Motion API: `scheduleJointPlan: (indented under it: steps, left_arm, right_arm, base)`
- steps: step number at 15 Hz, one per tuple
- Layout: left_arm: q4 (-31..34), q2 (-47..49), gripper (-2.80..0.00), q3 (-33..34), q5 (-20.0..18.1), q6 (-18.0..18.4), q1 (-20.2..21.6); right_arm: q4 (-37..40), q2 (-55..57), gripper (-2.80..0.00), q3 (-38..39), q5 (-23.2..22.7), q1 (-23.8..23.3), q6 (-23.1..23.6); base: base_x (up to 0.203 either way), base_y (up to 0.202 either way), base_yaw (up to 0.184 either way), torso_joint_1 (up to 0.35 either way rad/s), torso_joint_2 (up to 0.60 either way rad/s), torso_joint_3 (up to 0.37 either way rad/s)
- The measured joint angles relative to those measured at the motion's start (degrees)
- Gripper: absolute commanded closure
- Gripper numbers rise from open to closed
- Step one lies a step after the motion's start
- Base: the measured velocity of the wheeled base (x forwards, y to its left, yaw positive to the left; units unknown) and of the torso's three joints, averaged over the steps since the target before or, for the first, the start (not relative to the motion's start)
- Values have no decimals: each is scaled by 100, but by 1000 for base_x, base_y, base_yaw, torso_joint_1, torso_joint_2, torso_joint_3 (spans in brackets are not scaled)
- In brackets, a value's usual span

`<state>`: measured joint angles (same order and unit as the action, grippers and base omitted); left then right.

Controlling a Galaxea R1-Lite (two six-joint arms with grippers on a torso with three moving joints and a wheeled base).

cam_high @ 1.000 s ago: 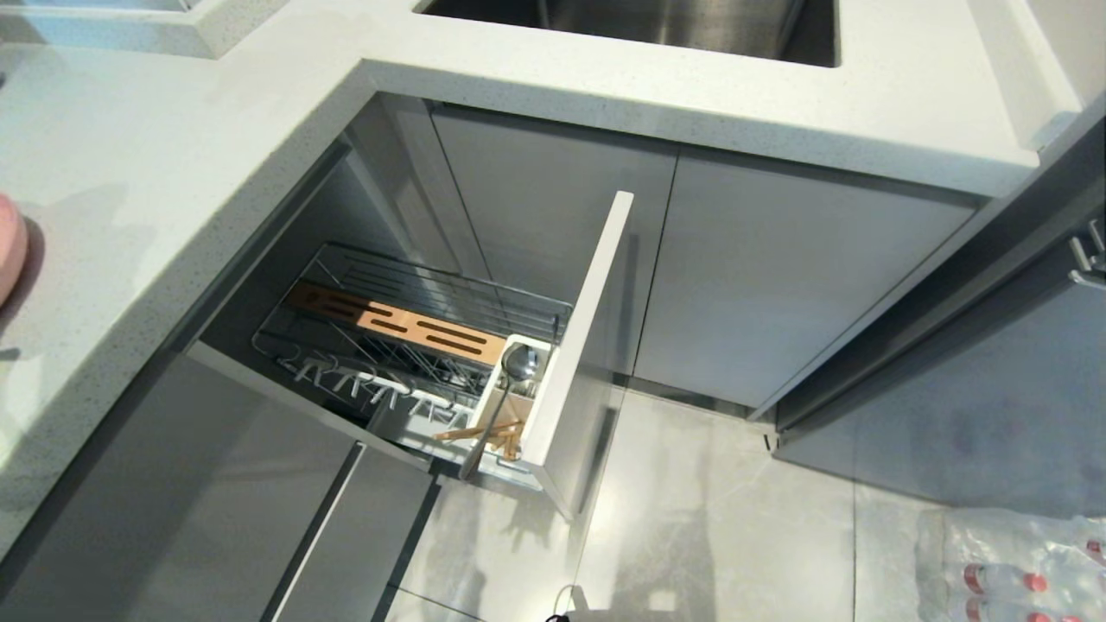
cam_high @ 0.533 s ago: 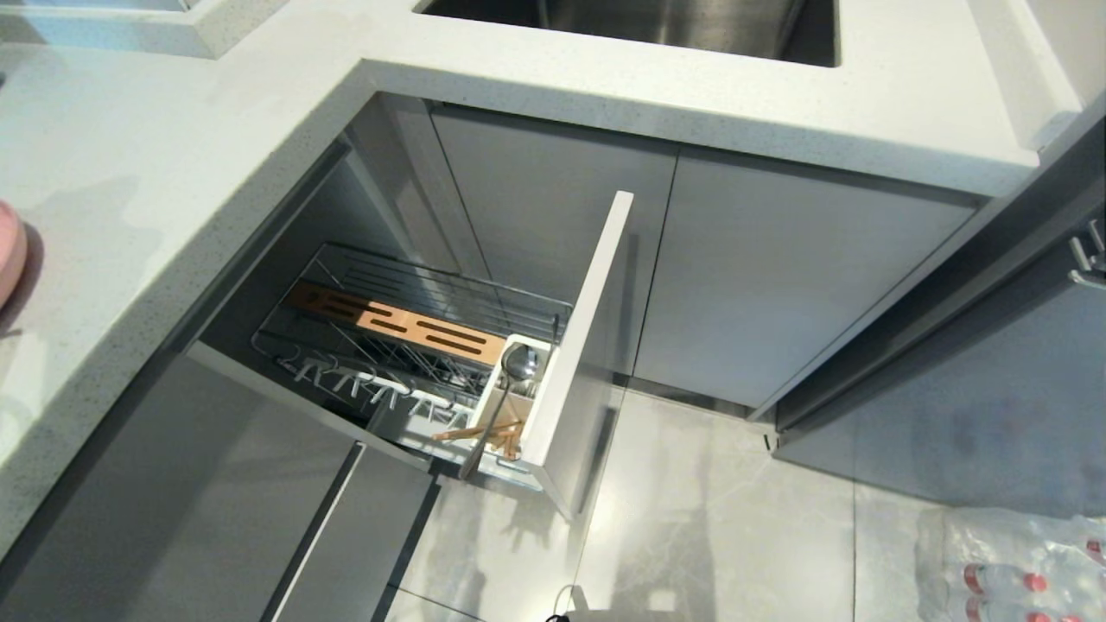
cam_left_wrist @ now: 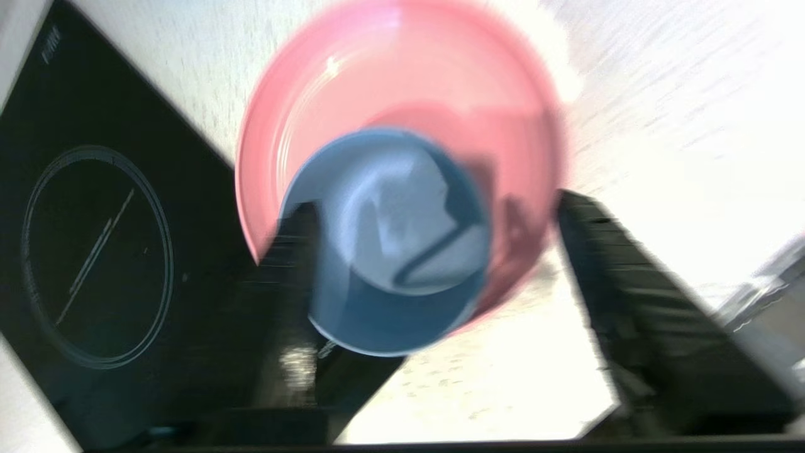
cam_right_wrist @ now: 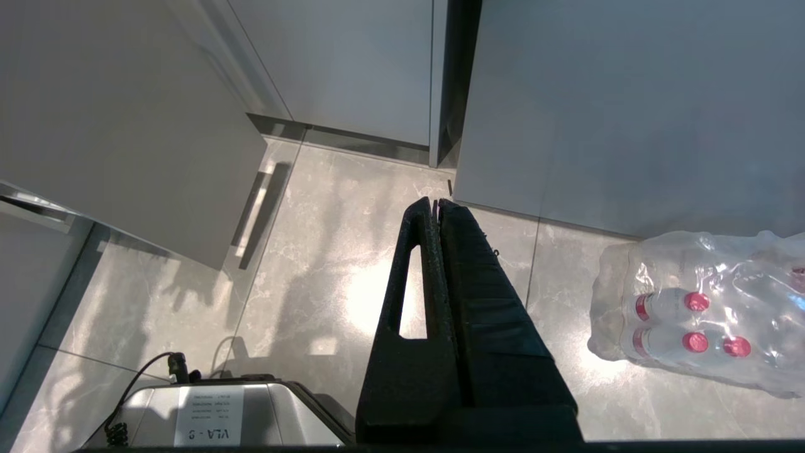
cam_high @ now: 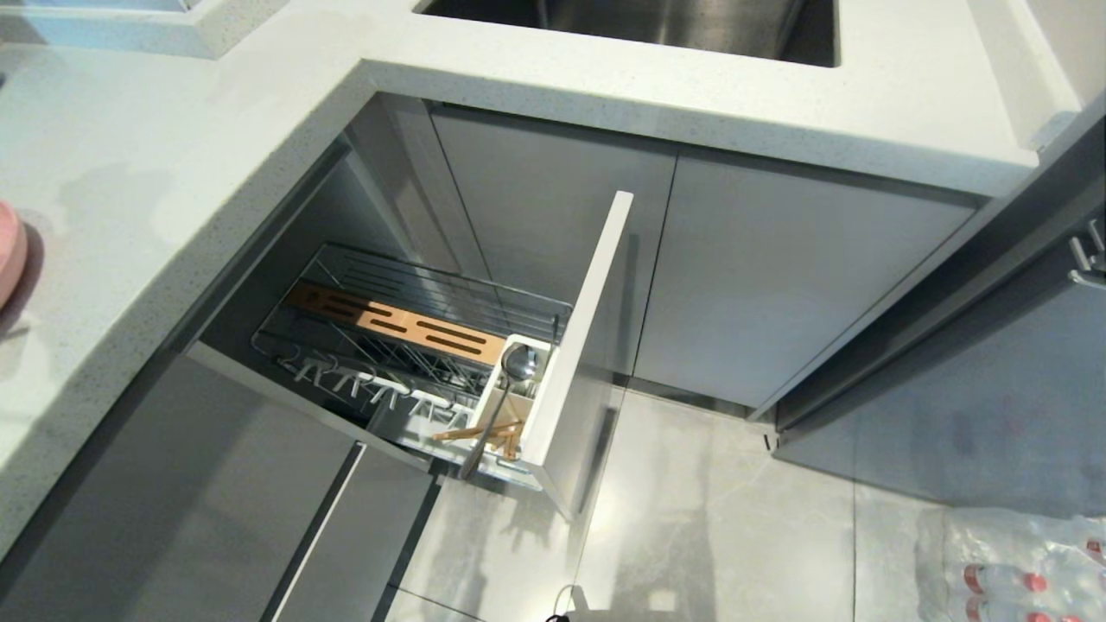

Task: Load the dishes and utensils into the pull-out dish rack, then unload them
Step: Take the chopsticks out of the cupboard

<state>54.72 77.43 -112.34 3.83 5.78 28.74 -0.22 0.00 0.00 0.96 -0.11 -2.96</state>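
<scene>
The pull-out dish rack (cam_high: 579,345) stands slid out below the counter. In its white cutlery holder (cam_high: 543,354) stand the grey-blue spoon (cam_high: 503,393) and the wooden chopsticks (cam_high: 471,429). The wire basket (cam_high: 432,289) holds its wooden insert (cam_high: 406,324). On the counter the blue-grey bowl (cam_left_wrist: 390,251) sits on the salmon-pink plate (cam_left_wrist: 377,69), whose edge (cam_high: 9,259) shows at the head view's left border. My left gripper (cam_left_wrist: 434,201) hangs open over them, one finger (cam_left_wrist: 292,264) crossing the bowl's rim, the other well clear. My right gripper (cam_right_wrist: 437,202) is shut, pointing at the floor.
A black induction hob (cam_left_wrist: 94,251) lies beside the plate on the white counter (cam_high: 130,130). The sink (cam_high: 657,22) is at the back, grey double doors (cam_high: 778,285) under it. A wrapped pack of bottles (cam_right_wrist: 692,314) lies on the floor, right of my base (cam_right_wrist: 207,415).
The plate's edge at the left border sits slightly lower and the shadow beside it on the counter has shifted. The rack and its contents have not moved.
</scene>
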Motion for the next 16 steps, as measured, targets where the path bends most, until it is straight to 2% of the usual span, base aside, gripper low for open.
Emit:
scheduleJointPlan:
  steps: [3,5,8,11,13,16]
  left_arm:
    - [-133,-384,0,51,-259,-356,-336]
    - [-306,-601,0,60,-427,-793,-821]
    - [-618,-822,0,65,-840,-1690,-1864]
    - [-662,-871,0,287,-1528,-2603,-2730]
    - [-651,-772,0,691,-1860,-2731,-2988]
    - [-643,-416,0,1082,-2047,-2705,-3563]
  right_arm:
    - [0,0,0,0,0,0,-1]
    - [-2,0,0,0,0,0,1]
    - [-2,0,0,0,0,0,-1]
    - [-2,0,0,0,0,0,-1]
    - [-2,0,0,0,0,0,-1]
    - [-2,0,0,0,0,-2,-1]
  base:
    - [0,0,0,0,0,0]
    - [0,0,0,0,0,0]
    - [0,0,0,0,0,0]
    - [0,0,0,0,0,0]
    - [0,0,0,0,0,0]
    - [0,0,0,0,0,0]
